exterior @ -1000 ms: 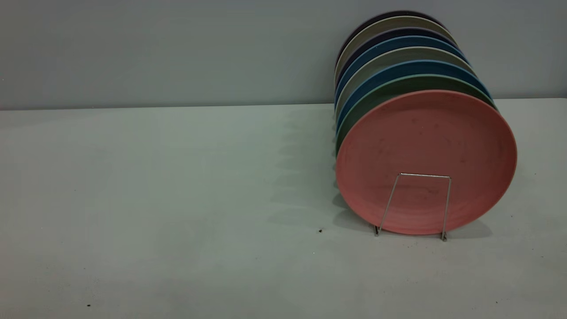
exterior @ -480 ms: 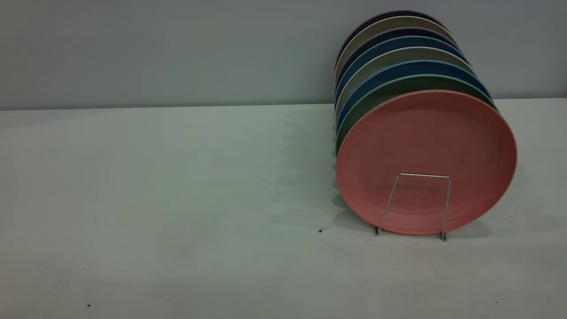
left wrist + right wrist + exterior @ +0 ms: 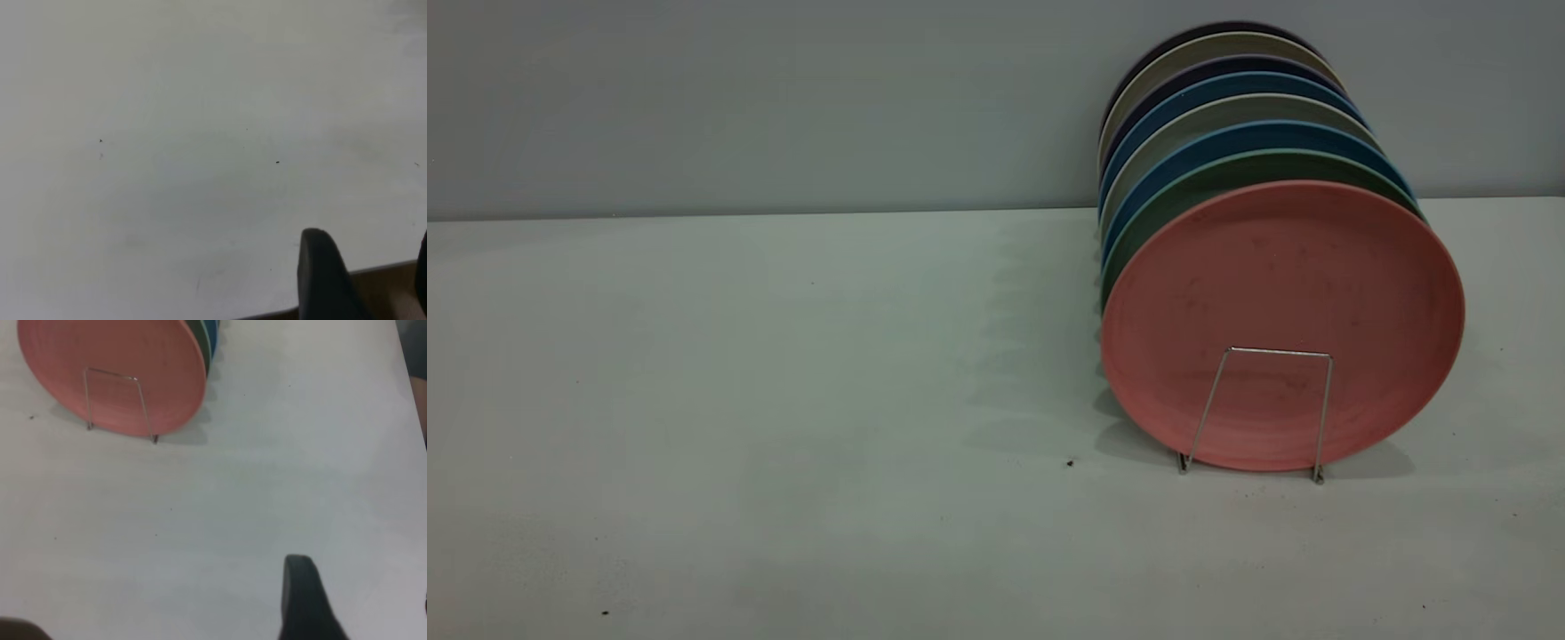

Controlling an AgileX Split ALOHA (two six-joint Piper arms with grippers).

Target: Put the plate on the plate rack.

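The salmon-pink plate stands upright at the front of the silver wire plate rack, behind its low front loop. It also shows in the right wrist view with the rack's loop in front of it. Neither arm shows in the exterior view. My left gripper is open and empty over bare table near the table's edge. My right gripper is open and empty above the table, well away from the plate.
Behind the pink plate stand a green plate, blue plates and several more, filling the rack back to the grey wall. The pale table stretches left of the rack. Its edge shows in the left wrist view.
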